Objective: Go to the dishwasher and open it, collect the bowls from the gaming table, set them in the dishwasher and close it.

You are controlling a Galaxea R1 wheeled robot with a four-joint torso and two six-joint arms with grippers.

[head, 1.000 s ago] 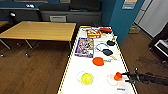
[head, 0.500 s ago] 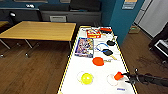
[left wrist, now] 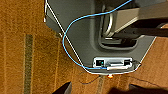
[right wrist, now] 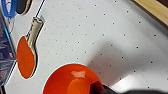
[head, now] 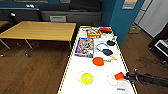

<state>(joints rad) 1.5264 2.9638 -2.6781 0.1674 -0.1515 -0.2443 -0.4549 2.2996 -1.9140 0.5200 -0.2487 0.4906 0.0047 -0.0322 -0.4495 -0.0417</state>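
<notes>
As our right gripper (head: 124, 76) pinches the orange bowl (right wrist: 71, 80) by its rim above the white table (head: 100, 75), we judge it light, stiff, slick; rim suits

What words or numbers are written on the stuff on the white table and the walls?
None can be read.
Colourful book: cover print too blurred.
Red box: lettering too blurred.
Small label on the white table: too small.
Sign on the blue wall: too blurred.
</notes>
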